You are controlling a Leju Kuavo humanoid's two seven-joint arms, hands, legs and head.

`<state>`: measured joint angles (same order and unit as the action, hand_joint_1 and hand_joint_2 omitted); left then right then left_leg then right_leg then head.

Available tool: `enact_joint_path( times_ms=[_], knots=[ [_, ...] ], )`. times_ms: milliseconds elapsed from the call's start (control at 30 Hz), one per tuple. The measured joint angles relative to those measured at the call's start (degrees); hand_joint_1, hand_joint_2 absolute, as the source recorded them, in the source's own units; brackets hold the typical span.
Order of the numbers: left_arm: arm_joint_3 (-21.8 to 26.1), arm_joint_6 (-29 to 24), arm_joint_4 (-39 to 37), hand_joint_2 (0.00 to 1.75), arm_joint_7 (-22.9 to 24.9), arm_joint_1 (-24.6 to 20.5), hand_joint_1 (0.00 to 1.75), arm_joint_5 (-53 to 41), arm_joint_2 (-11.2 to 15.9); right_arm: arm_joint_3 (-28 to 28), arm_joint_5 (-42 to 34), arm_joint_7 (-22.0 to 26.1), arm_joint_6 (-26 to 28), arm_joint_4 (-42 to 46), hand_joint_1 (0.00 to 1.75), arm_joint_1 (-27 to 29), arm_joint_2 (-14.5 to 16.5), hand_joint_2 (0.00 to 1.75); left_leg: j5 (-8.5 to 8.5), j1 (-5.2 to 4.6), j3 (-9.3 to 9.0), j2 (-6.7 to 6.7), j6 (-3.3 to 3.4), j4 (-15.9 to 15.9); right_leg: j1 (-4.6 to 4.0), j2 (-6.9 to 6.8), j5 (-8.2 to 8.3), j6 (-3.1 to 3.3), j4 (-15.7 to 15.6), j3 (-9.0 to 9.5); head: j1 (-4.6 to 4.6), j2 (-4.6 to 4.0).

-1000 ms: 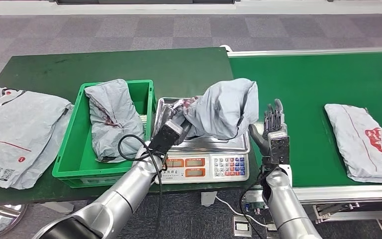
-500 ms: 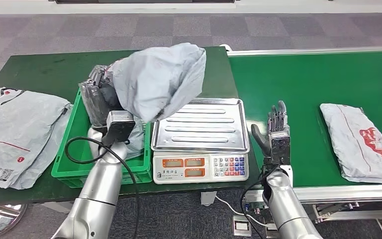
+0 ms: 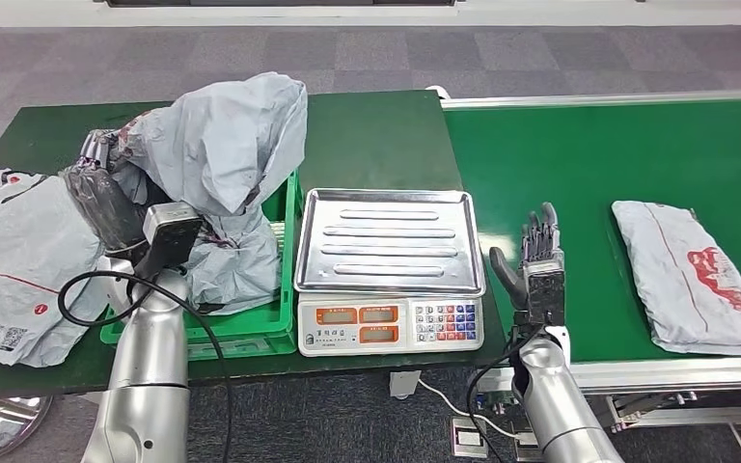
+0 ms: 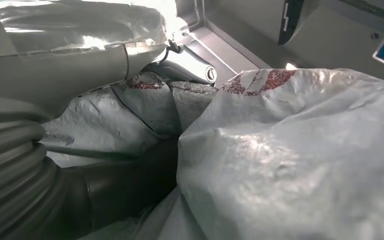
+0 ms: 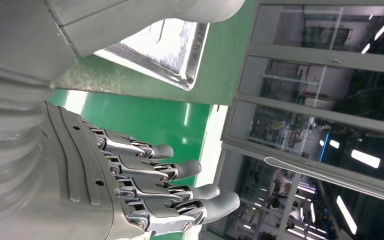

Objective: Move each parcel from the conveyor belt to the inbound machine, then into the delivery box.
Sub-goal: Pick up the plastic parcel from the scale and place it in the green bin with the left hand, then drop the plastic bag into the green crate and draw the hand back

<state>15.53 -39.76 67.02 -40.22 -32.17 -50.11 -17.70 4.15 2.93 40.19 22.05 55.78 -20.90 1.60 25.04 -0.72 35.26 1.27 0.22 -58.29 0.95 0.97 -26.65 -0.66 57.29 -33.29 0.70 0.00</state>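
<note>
Since a moment ago, the left hand [image 3: 106,198] has swung the grey parcel [image 3: 227,145] away from the scale [image 3: 390,253] and now holds it raised over the green crate [image 3: 285,323], fingers clamped in its crumpled plastic. Another parcel [image 3: 236,265] lies inside that crate, beneath it. Over by the conveyor belt [image 3: 598,164], the right hand [image 3: 538,260] stands upright, fingers spread, holding nothing, just beside the scale. One more parcel [image 3: 690,275] lies flat on the belt, well apart from it.

grey parcel [image 3: 227,145] red print; green crate [image 3: 285,323]; green belt [image 3: 598,164]; silver scale tray [image 3: 391,241].
</note>
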Motion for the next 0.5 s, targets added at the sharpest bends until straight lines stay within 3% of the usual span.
enact_joint_path(
  times_ms=[500],
  knots=[
    [3.01, 0.00, -2.27, 1.75, 0.00, 0.02, 1.75, -1.39, 0.60, 0.00, 0.00, 0.00, -0.04, 0.04, 0.00, 0.66, -0.16, 1.75, 0.00, 0.01, 0.00, 0.00, 0.00, 0.00, -0.01, 0.00, 0.00, 0.00, 0.02, -0.01, -0.01, 0.00]
  ],
)
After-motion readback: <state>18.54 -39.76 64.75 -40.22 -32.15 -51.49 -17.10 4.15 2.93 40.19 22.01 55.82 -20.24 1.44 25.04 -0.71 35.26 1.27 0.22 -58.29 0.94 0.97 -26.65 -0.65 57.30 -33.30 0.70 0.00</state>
